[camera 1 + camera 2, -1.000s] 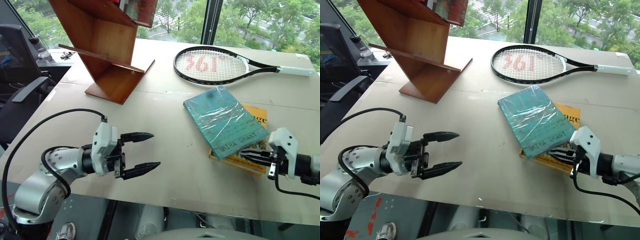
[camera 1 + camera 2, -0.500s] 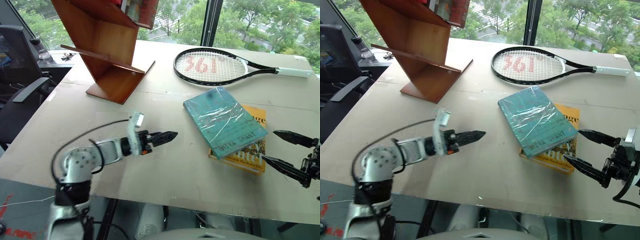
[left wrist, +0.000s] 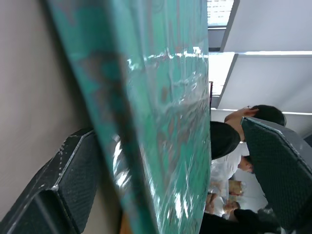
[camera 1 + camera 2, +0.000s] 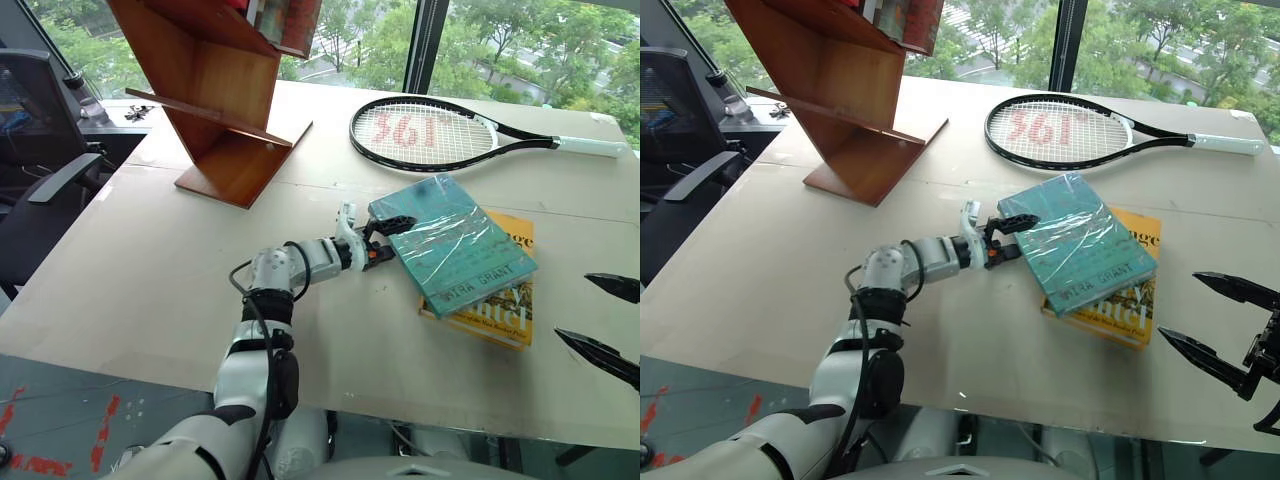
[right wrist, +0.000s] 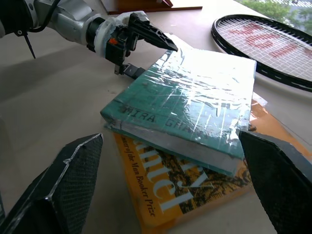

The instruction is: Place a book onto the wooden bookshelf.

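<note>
Book (image 4: 450, 243) edge sits between open left pincer (image 4: 388, 240) fingers.

Teal-green book (image 4: 452, 241) with dark scribbled art, yellow-orange book (image 4: 498, 308) beneath, reddish-brown wooden bookshelf (image 4: 215, 95).

Left tool (image 4: 385, 238) (now astride) book (image 4: 455, 243) edge

the book (image 4: 450, 243) wears glossy, crinkled plastic wrap over teal. the wooden bookshelf (image 4: 215, 95) is polished reddish-brown wood. the surface (image 4: 150, 260) looks matt beige. the left claw (image 5: 141, 48) has black finely textured fingers (image 3: 73, 185).
</note>
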Tool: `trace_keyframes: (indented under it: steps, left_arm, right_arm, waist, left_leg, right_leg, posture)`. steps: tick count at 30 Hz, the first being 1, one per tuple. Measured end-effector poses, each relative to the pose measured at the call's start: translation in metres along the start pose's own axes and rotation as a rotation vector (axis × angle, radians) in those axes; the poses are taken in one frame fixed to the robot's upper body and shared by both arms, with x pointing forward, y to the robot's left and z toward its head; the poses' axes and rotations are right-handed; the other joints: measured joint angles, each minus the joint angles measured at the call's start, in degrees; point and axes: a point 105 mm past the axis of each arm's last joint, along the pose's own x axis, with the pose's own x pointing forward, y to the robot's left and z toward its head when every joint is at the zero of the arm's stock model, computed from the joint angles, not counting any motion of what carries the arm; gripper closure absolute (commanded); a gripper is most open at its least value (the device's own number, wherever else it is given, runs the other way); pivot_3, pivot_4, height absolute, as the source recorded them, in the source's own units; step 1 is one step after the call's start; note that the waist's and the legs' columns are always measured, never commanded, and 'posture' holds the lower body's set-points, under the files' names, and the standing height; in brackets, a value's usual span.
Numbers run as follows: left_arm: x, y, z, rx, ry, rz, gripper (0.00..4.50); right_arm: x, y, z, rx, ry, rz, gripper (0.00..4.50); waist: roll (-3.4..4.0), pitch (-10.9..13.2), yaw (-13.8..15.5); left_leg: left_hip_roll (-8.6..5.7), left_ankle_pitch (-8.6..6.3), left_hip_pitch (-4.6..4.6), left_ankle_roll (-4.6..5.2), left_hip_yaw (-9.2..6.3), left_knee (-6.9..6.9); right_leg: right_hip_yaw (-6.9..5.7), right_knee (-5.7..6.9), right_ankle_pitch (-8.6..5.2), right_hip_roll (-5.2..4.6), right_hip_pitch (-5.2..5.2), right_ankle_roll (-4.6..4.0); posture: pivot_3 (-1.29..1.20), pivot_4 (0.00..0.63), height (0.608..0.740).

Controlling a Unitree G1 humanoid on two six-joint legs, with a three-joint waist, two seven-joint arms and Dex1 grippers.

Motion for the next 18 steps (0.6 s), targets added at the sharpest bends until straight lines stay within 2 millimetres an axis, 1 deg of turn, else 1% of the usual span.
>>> trace_keyframes:
  steps: [3, 6, 10, 14, 15, 16, 18]
  left_arm:
    - [0.009, 0.0, -0.001, -0.007, -0.001, -0.013, 0.0]
    - [0.015, 0.001, -0.004, -0.011, 0.013, -0.035, 0.8]
    - [0.013, 0.004, -0.008, 0.001, 0.042, -0.079, 2.58]
    - [0.004, 0.002, -0.007, 0.007, 0.065, -0.133, 4.36]
    - [0.002, 0.001, -0.007, 0.006, 0.068, -0.143, 4.45]
    - [-0.003, 0.001, -0.004, 0.004, 0.066, -0.149, 4.45]
    - [-0.019, 0.002, -0.004, 0.007, 0.076, -0.173, 4.45]
  right_arm:
    - [0.0, 0.0, -0.001, 0.0, -0.009, -0.017, 0.07]
    - [0.001, 0.001, -0.001, 0.004, -0.021, -0.039, 0.0]
    - [0.003, 0.003, -0.001, 0.006, -0.024, -0.055, 0.0]
    - [0.006, 0.004, -0.004, 0.022, -0.025, -0.066, 0.0]
    - [0.007, 0.005, -0.005, 0.026, -0.024, -0.062, 0.0]
    - [0.009, 0.006, -0.006, 0.026, -0.027, -0.059, 0.0]
    - [0.013, 0.008, -0.004, 0.015, -0.044, -0.057, 0.0]
  waist:
    - [0.03, -0.1, 0.1]
    - [0.12, -0.1, 0.5]
    - [0.27, -0.2, 0.5]
    - [0.3, -0.2, 0.4]
    - [0.31, -0.3, 0.3]
    - [0.31, -0.3, 0.2]
    - [0.31, -0.3, -0.6]
  left_leg:
    - [0.0, 0.0, 0.0, 0.0, -0.04, -0.01]
    - [-0.02, 0.0, 0.0, 0.0, -0.04, -0.01]
    - [-0.02, 0.0, 0.0, 0.0, -0.04, -0.01]
    - [0.01, 0.0, 0.0, 0.0, -0.04, -0.01]
    - [0.01, 0.0, 0.0, 0.01, -0.04, -0.01]
    - [0.04, 0.0, -0.01, 0.0, -0.04, -0.02]
    - [0.11, -0.01, -0.02, 0.0, -0.01, -0.12]
  right_leg:
    - [-0.04, 0.0, 0.0, 0.0, 0.0, -0.01]
    - [-0.05, 0.0, -0.01, -0.04, 0.01, -0.02]
    - [-0.05, -0.01, -0.01, -0.05, 0.0, -0.02]
    - [-0.05, -0.01, -0.02, -0.05, 0.0, -0.03]
    - [-0.05, -0.01, -0.02, -0.05, 0.0, -0.03]
    - [-0.04, -0.01, -0.01, -0.06, -0.02, -0.03]
    - [0.0, 0.0, -0.01, -0.06, -0.08, -0.02]
  posture:
    - [0.0, 0.15, 0.739]
    - [0.0, 0.15, 0.739]
    - [0.0, 0.15, 0.739]
    - [0.0, 0.15, 0.739]
    - [0.0, 0.15, 0.739]
    - [0.0, 0.15, 0.739]
    - [0.0, 0.15, 0.739]
